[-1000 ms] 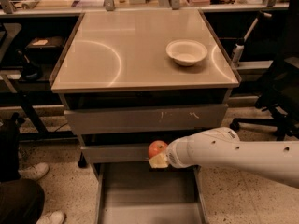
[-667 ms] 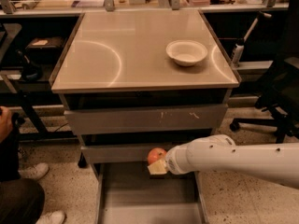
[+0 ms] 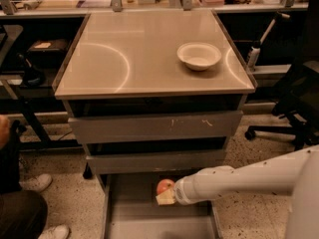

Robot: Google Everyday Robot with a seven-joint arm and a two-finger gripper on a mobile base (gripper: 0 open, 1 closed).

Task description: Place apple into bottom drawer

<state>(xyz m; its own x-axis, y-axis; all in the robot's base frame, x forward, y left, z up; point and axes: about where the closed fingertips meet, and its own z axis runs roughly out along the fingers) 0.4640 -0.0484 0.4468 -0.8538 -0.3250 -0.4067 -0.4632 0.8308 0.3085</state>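
Speckled floor (image 3: 65, 151) all around, nothing fancy. The claw (image 3: 167, 195) is closed around the apple (image 3: 165, 185), held low over the pulled-out bottom drawer (image 3: 132, 218) so it can be set down inside. Just above, the two upper drawers (image 3: 154, 127) overhang and must be cleared. Far above, a white bowl (image 3: 199, 56) is left on the worktop (image 3: 124, 59).

White bowl (image 3: 199, 56) — on tabletop (image 3: 124, 59).
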